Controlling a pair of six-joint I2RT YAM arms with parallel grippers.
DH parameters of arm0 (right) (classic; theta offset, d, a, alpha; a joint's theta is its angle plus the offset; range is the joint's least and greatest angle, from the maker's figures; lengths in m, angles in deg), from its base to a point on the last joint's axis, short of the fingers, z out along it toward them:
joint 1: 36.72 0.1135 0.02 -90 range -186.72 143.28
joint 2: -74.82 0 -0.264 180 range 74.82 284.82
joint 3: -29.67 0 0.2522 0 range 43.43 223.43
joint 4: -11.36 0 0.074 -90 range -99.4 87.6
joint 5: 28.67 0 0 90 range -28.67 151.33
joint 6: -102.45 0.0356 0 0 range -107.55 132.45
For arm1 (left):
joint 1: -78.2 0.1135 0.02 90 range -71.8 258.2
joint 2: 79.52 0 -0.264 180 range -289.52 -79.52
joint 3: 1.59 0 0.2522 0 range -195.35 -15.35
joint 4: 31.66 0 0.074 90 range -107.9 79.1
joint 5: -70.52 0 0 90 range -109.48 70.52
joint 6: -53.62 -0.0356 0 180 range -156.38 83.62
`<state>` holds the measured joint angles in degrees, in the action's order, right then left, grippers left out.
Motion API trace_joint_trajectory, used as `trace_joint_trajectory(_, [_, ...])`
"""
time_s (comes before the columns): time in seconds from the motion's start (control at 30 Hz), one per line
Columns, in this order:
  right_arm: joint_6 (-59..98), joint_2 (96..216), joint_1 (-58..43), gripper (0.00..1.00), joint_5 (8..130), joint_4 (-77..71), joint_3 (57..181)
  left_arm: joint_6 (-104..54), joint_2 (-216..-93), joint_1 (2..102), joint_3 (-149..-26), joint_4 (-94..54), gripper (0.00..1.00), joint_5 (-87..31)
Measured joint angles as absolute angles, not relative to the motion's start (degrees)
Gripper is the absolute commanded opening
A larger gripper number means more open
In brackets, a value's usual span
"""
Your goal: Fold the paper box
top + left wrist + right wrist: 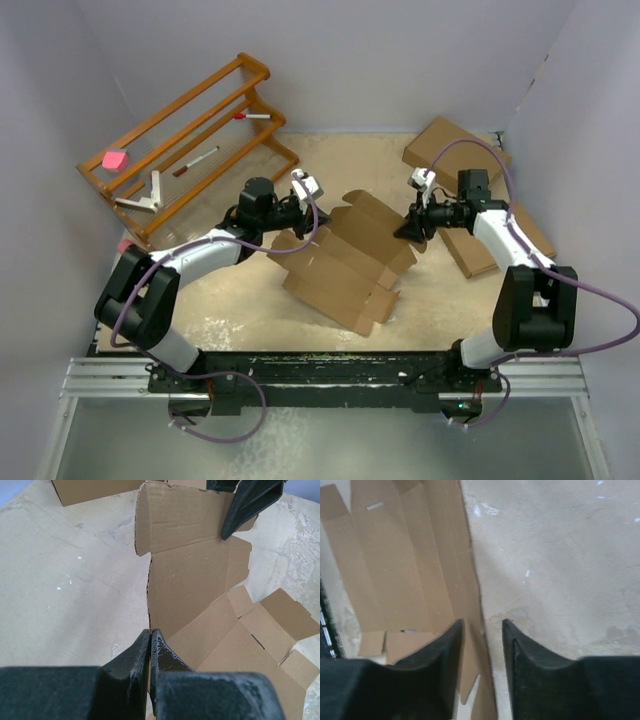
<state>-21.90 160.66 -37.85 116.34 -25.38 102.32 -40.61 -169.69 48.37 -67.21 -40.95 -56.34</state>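
Top looks down; wrist views (close) share paper box (190, 580).

Soft, even light; near foreground blurred

The paper box (345, 265) is matt brown cardboard, its cut edges showing corrugation. The counter (250, 300) looks rough, mottled beige with white flecks. The left end effector (151, 631) has black plastic fingers (132, 655), scuffed dull grey. The rack (250, 74) is glossy varnished wood

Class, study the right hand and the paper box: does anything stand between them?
Nothing visible does. The right hand has its fingers parted around an edge of the paper box, with no other object in the gap.
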Motion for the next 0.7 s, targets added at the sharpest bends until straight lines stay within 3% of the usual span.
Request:
trace_joint_trajectory(0.07, [-22.86, 160.81, -37.71, 0.12, 116.51, -26.46, 102.34, -40.61, -169.58, 48.26, -67.07, -40.97, 0.04, -56.36])
trace_joint_trajectory(0.13, [-24.13, 160.81, -37.60, 0.00, 116.69, -27.50, 102.49, -40.59, -169.49, 48.20, -67.07, -40.97, 0.06, -56.34])
trace_joint_trajectory(0.23, [-26.27, 160.81, -37.50, 0.00, 117.19, -29.95, 103.46, -40.50, -169.12, 48.16, -67.05, -40.99, 0.25, -55.62])
trace_joint_trajectory(0.37, [-28.81, 160.11, -37.50, 0.00, 117.65, -33.36, 104.70, -38.41, -167.04, 48.07, -67.07, -38.67, 0.42, -50.22])
trace_joint_trajectory(0.53, [-32.42, 156.07, -37.78, 0.00, 117.89, -36.82, 104.72, -30.30, -160.95, 49.62, -67.71, -27.24, 0.50, -40.71])
trace_joint_trajectory(0.63, [-34.78, 154.04, -37.87, 0.00, 118.24, -38.39, 104.90, -25.29, -156.36, 51.87, -65.96, -23.35, 0.67, -37.65])
trace_joint_trajectory(0.7, [-36.22, 153.45, -37.91, 0.00, 118.59, -39.59, 105.20, -21.09, -151.79, 54.06, -62.40, -20.95, 0.73, -35.16])
